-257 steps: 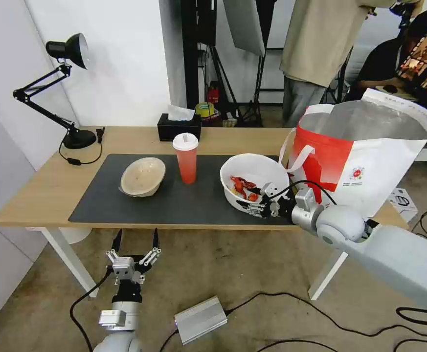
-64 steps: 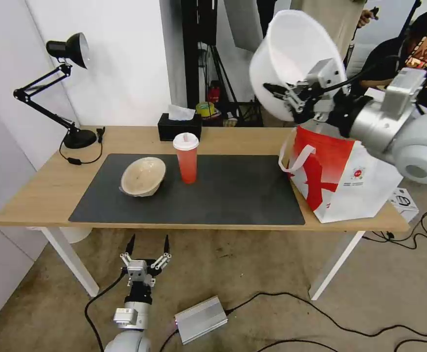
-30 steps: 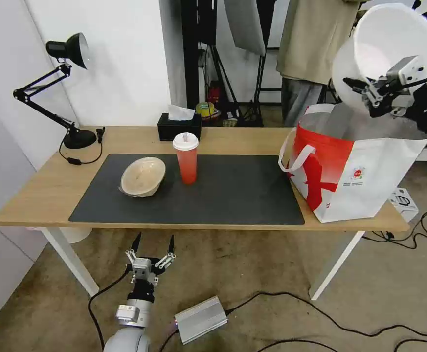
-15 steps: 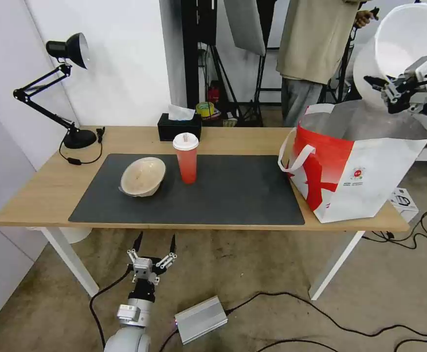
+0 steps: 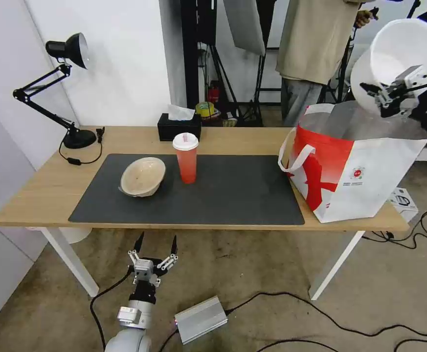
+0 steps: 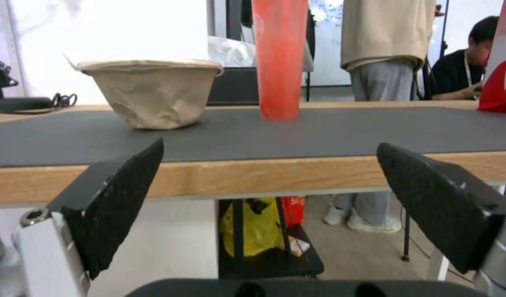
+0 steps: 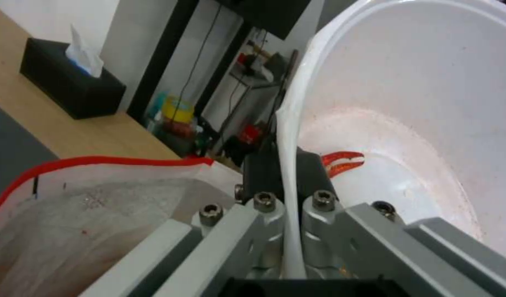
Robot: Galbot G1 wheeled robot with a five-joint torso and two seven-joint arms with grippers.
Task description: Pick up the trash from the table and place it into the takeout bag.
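The large white bowl (image 5: 403, 58) is held high by the right gripper (image 5: 387, 95), whose jaws are clamped on its thin rim, the wall pinched between them. The bowl is tipped on edge, its mouth turned toward the robot, with a red crayfish claw (image 7: 342, 161) clinging inside. The takeout bag (image 5: 357, 161) stands open directly below the gripper, foil lining exposed. The left gripper (image 5: 153, 256) is parked below the table (image 5: 32, 190) edge, fingers spread.
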